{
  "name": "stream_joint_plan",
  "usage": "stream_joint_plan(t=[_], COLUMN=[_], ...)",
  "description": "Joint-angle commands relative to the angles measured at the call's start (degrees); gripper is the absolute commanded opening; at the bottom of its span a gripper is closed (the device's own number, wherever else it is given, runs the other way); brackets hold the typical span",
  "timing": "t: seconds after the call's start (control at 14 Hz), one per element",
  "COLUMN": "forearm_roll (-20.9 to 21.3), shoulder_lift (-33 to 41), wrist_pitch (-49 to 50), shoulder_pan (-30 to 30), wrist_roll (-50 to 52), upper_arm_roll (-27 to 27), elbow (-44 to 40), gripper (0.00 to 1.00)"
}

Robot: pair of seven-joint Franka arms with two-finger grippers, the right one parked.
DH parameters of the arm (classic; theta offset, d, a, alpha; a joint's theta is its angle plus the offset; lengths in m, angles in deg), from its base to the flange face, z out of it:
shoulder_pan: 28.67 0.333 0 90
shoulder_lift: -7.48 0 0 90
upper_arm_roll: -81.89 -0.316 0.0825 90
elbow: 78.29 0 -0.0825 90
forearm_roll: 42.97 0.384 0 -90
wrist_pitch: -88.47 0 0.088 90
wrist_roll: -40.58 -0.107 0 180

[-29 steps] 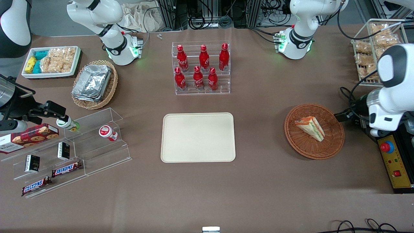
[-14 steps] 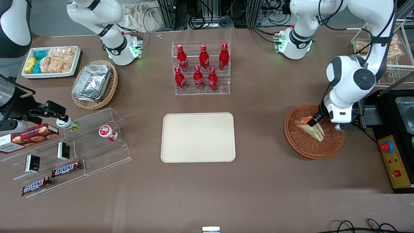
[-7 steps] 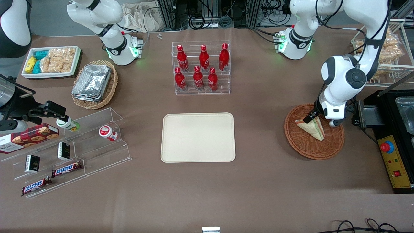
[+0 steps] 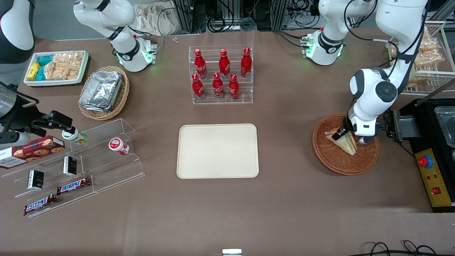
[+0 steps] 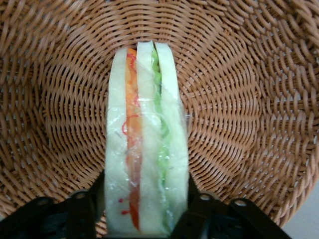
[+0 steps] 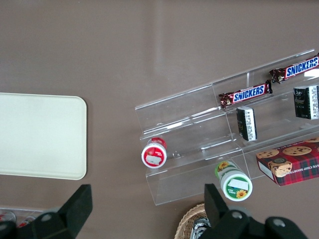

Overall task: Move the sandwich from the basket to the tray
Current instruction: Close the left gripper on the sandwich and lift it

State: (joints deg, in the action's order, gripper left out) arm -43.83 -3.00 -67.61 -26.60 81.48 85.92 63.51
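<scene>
The sandwich (image 4: 347, 143) is a wrapped wedge of white bread with orange and green filling. It lies in the round reddish-brown wicker basket (image 4: 341, 169) toward the working arm's end of the table. My left gripper (image 4: 340, 133) is down in the basket, closing on the sandwich's wide end. In the left wrist view the sandwich (image 5: 144, 144) stands on edge between the two black fingers (image 5: 195, 200) of the gripper (image 5: 145, 200), over the basket's weave (image 5: 60, 99). The cream tray (image 4: 217, 151) lies bare mid-table, and also shows in the right wrist view (image 6: 40, 134).
An acrylic rack of red bottles (image 4: 221, 74) stands farther from the camera than the tray. A black control box (image 4: 435, 177) and a wire rack of bagged snacks (image 4: 426, 53) sit beside the basket. A tan basket of foil trays (image 4: 103, 92) and acrylic snack shelves (image 4: 78, 167) lie toward the parked arm's end.
The left arm swung in over the basket and came down onto the sandwich. The fingers began to close on its wide end.
</scene>
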Motion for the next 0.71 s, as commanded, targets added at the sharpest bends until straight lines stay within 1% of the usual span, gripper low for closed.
stream_joint_plan(t=[0.0,0.14,0.29,0.36,0.5,0.64], forearm_roll=[1.5,1.5,1.5,1.5,1.5,1.5], shoulder_lift=[0.5,2.1,5.3,7.2,10.4,12.8], wrist_pitch=[-4.3,-3.9,-2.3,0.3,8.9,22.8], shoulder_pan=[0.3,0.3,0.2,0.2,0.4,0.4], wrist_roll=[0.7,0.7,0.3,-0.6,-4.6,-7.6], upper_arm_roll=[-0.2,-0.2,-0.2,-0.2,-0.3,-0.3], elbow=[1.3,1.3,1.3,0.9,-3.0,-10.9], gripper=[0.09,0.0,0.0,0.0,0.0,0.0])
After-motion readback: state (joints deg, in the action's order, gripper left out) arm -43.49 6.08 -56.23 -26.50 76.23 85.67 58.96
